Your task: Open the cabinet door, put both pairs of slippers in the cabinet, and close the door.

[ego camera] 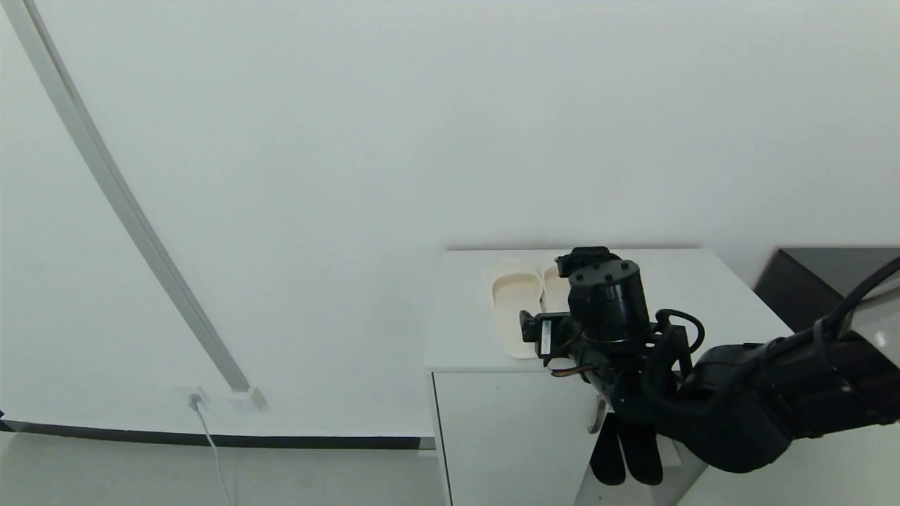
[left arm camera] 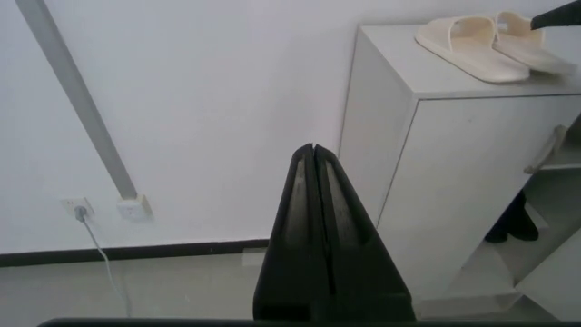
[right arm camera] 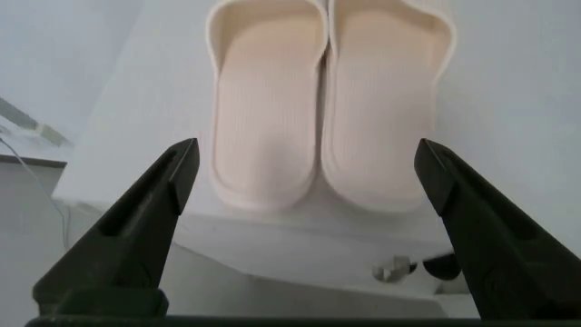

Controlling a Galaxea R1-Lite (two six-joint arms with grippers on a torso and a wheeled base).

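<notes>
The cabinet [ego camera: 464, 330] seems open with the dark slippers [ego camera: 626, 457] inside, while the cream slippers [right arm camera: 313, 100] lie on its top before the right gripper [right arm camera: 307, 154], jaws spread; the left gripper [left arm camera: 314, 159] keeps jaws pressed together, so storing them and closing remain.

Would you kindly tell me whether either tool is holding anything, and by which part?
Nothing is held. The right tool stands open before the cream slippers on the cabinet top, not touching them; the left tool is shut on nothing.
</notes>
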